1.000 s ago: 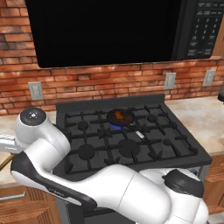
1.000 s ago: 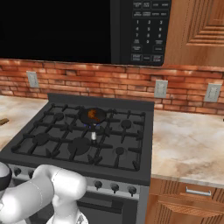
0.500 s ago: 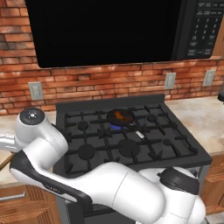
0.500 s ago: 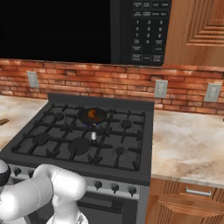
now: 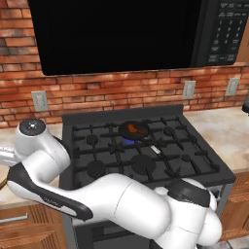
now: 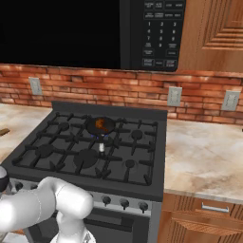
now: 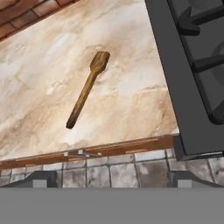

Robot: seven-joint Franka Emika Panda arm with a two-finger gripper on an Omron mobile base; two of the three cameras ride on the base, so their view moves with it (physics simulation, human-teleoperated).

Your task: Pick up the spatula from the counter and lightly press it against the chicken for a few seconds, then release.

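Observation:
A wooden spatula (image 7: 86,89) lies flat on the beige marble counter (image 7: 52,65), left of the stove, with its blade toward the brick wall. In the hand view my gripper (image 7: 113,178) hangs above the counter's front edge, open, with nothing between its fingertips (image 7: 41,177). The spatula lies ahead of the fingers and some way below them. An orange-brown piece of chicken (image 5: 132,128) sits in a small dark pan (image 5: 136,130) on a middle burner, over a blue flame; the pan (image 6: 100,125) and its pale handle point to the stove front.
The black gas stove (image 5: 146,155) with raised grates fills the middle; its edge (image 7: 175,87) borders the spatula's counter. A microwave (image 6: 156,33) hangs above. More marble counter (image 6: 204,156) lies right of the stove. My white arm (image 5: 97,194) bends low across the stove front.

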